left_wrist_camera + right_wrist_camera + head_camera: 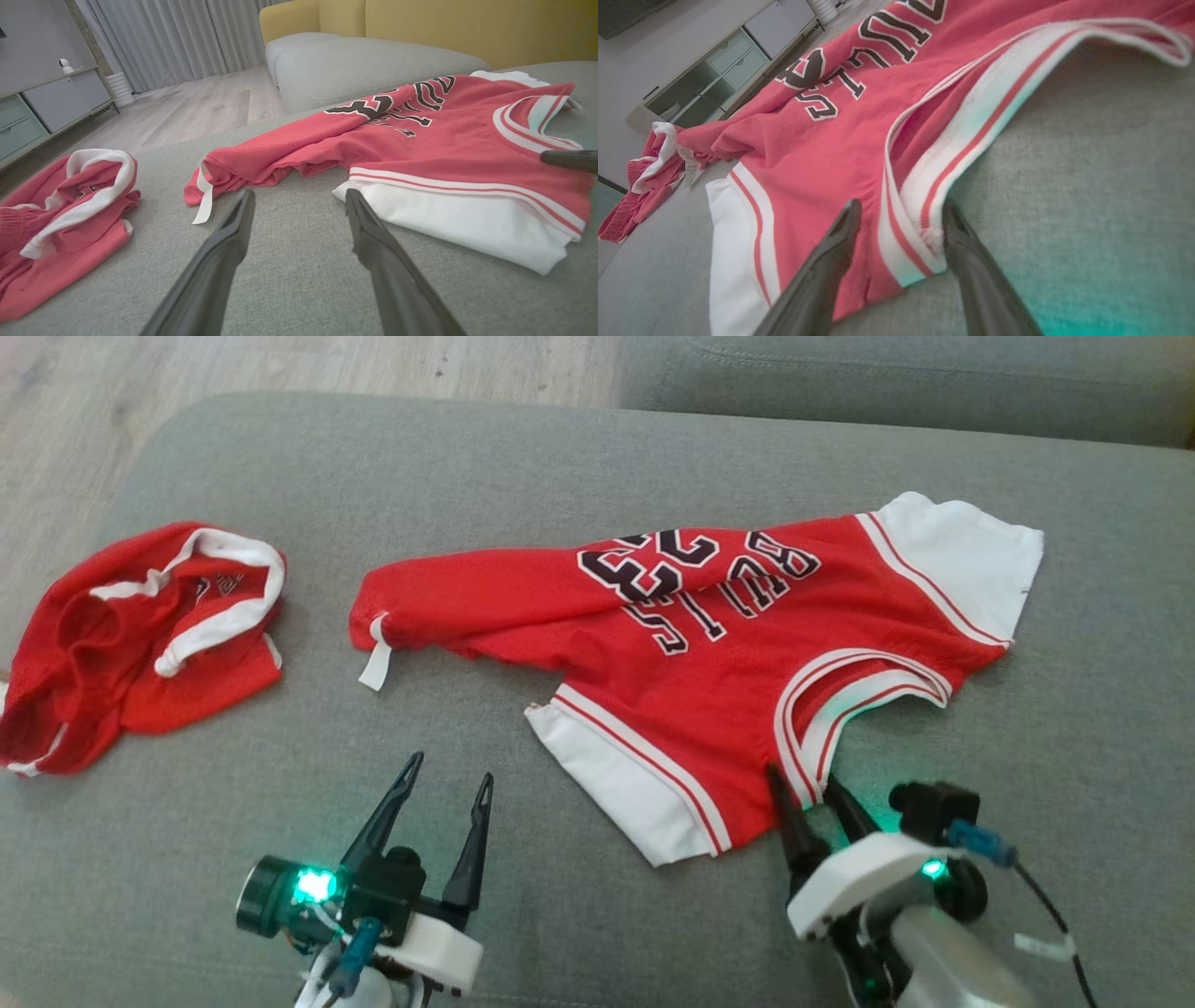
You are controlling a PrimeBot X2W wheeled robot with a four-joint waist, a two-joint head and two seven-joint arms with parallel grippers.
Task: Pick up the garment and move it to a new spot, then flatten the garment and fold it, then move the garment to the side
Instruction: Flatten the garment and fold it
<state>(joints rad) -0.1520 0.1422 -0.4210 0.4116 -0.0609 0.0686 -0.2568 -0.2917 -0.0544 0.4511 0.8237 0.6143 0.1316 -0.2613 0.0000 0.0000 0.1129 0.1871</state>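
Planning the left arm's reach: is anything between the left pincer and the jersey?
Nothing visible does. Only bare grey cushion separates the left pincer from the jersey; the crumpled red garment lies off to its left.

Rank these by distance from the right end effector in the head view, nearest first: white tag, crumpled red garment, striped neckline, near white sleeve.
From the right end effector:
1. striped neckline: its near edge sits between the open fingers.
2. white sleeve: just to the left, on the near side.
3. white tag: farther left and farther back.
4. crumpled red garment: at the far left.
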